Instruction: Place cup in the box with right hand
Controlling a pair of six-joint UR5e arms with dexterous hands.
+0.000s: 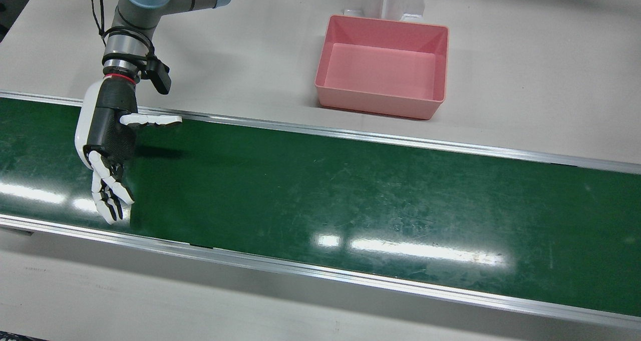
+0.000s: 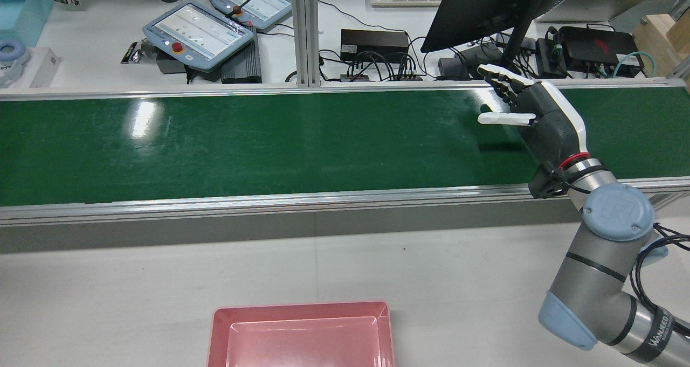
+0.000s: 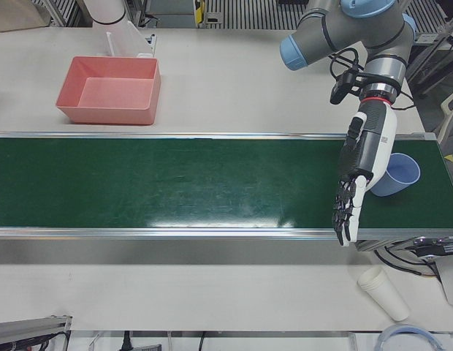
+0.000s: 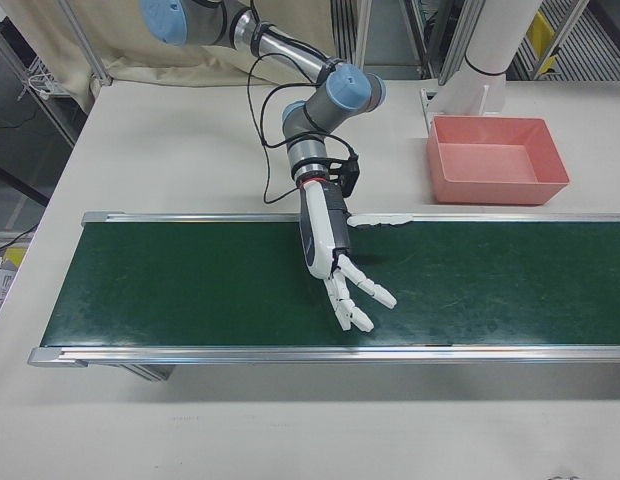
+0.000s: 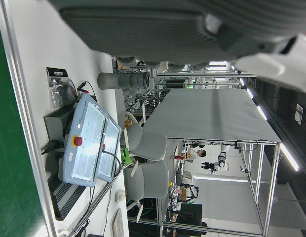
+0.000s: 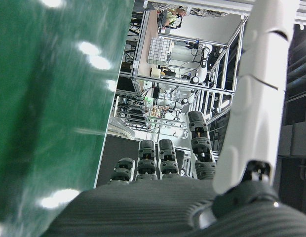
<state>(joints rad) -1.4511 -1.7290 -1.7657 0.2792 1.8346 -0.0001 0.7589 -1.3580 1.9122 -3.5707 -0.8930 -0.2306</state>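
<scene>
A light blue cup stands on the green belt at its right end in the left-front view. It is partly hidden behind my left hand, which is open with its fingers stretched toward the belt's front edge. My right hand is open and empty above the other part of the belt, thumb out to the side. It also shows in the rear view and the right-front view. The pink box stands empty on the white table behind the belt, and shows in the rear view too.
A white pedestal stands right behind the box. White paper cups lie on the table in front of the belt's end. Teach pendants and a monitor sit beyond the belt's far rail.
</scene>
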